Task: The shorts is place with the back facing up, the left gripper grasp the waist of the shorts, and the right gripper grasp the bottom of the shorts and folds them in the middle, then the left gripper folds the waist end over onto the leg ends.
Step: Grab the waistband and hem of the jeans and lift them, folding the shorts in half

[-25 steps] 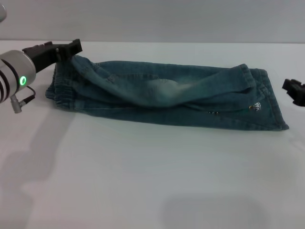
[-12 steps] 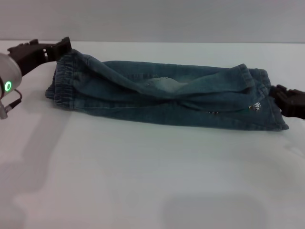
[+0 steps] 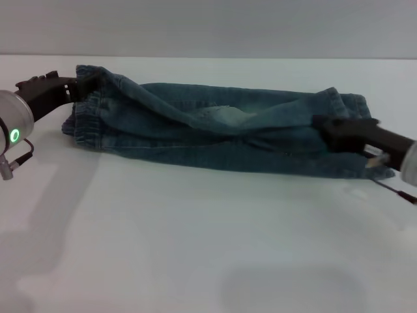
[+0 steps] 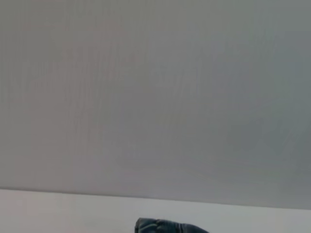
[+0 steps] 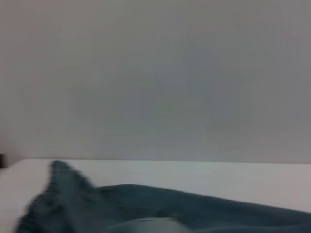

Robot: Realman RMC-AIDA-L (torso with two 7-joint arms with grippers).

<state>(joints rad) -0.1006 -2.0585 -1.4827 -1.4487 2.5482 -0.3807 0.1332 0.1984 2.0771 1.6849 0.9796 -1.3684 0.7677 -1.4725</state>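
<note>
Your left claw [image 3: 78,88] sits at the far left end of the shorts [image 3: 221,130], its black fingers right against the raised corner of the waist of the shorts [image 3: 88,111]; the ruffled band there stands up off the counter [image 3: 195,248] at the claw, so it looks pinched in the fingers, though you cannot fully tell from the head view. Your right claw [image 3: 326,127] reaches in from the opposite side and lies over the bottom of the shorts [image 3: 355,104], its tip on the denim; it is blurred, and you cannot tell whether its fingers are spread or closed. Between your two claws the shorts lie stretched along the white counter, folded lengthwise with a ridge of cloth running from the left claw toward the right one. The left wrist view shows only a small bunch of denim [image 4: 167,226] at its lower edge.
</note>
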